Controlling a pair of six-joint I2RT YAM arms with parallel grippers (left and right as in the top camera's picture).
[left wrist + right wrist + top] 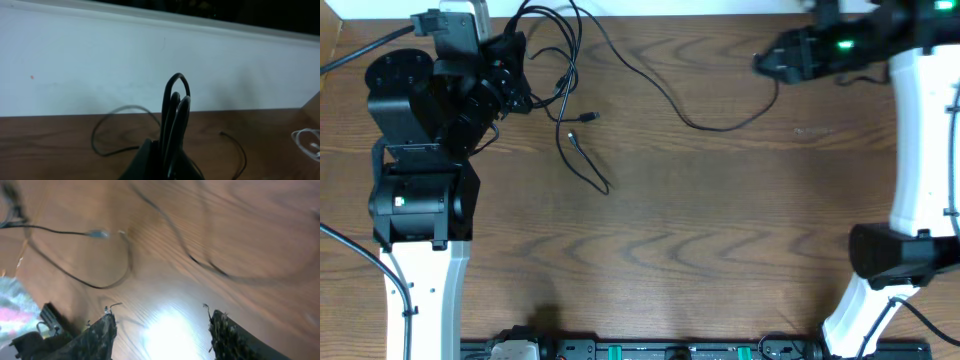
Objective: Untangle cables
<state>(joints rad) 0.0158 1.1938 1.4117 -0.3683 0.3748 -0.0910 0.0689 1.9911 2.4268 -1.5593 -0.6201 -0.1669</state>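
Observation:
My left gripper (pixel 518 82) at the table's far left is shut on a folded bundle of black cable loops (pixel 175 112) that stick up between its fingers (pixel 170 152). More black cable (pixel 582 150) trails from it across the table, with a small plug end (pixel 590 118). A long black cable (pixel 660 95) runs right toward my right gripper (pixel 767 65). In the right wrist view, that gripper (pixel 160 325) is open and empty above the wood, with the black cable (pixel 200 262) and a plug end (pixel 97 232) beyond it. A white cable (pixel 307 142) shows only at the left wrist view's right edge.
The wooden table (pixel 720 230) ends at a white wall (pixel 100 65) just behind the left gripper. The left arm's base (pixel 420 190) and the right arm's white column (pixel 920 150) stand at the sides. A rail of equipment (pixel 640 350) lines the front edge.

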